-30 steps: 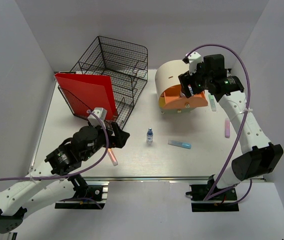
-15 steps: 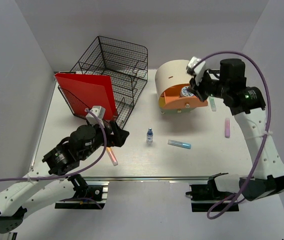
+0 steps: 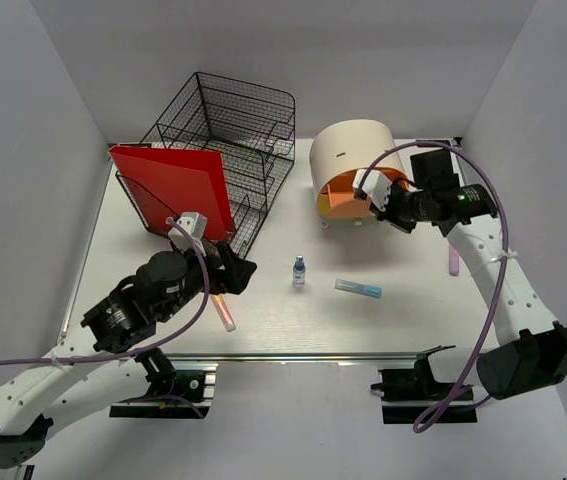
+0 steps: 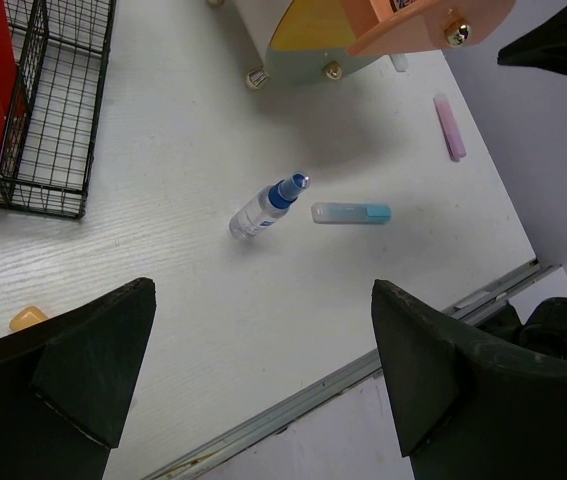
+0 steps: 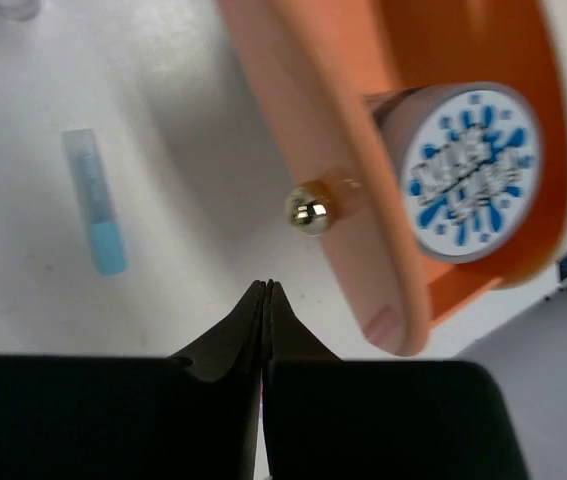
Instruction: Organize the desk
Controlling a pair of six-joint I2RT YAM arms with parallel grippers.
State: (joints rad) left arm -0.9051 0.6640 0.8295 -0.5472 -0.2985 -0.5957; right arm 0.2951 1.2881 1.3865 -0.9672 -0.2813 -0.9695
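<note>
The white desk [image 3: 403, 320] holds a small blue-capped bottle [image 3: 299, 270], a blue tube [image 3: 359, 289], a pink tube [image 3: 453, 260] and an orange marker [image 3: 225, 315]. The beige drawer unit [image 3: 348, 150] has its orange drawer [image 5: 303, 120] pulled out, with a round blue-and-white tin [image 5: 468, 175] inside. My right gripper [image 5: 266, 290] is shut and empty, just in front of the drawer's brass knob [image 5: 308, 210]. My left gripper [image 4: 260, 300] stands open and empty above the desk's near edge, with the bottle [image 4: 268, 205] and blue tube [image 4: 351, 212] ahead of it.
A black wire mesh tray [image 3: 233, 130] stands at the back left, with a red folder [image 3: 178, 190] leaning against it. A silver rail [image 3: 293, 357] runs along the desk's near edge. White walls close in the left, back and right sides.
My right gripper has drawn back from over the open drawer to its front right side, and its jaws have closed. The tin now lies in the drawer. The left arm has barely moved.
</note>
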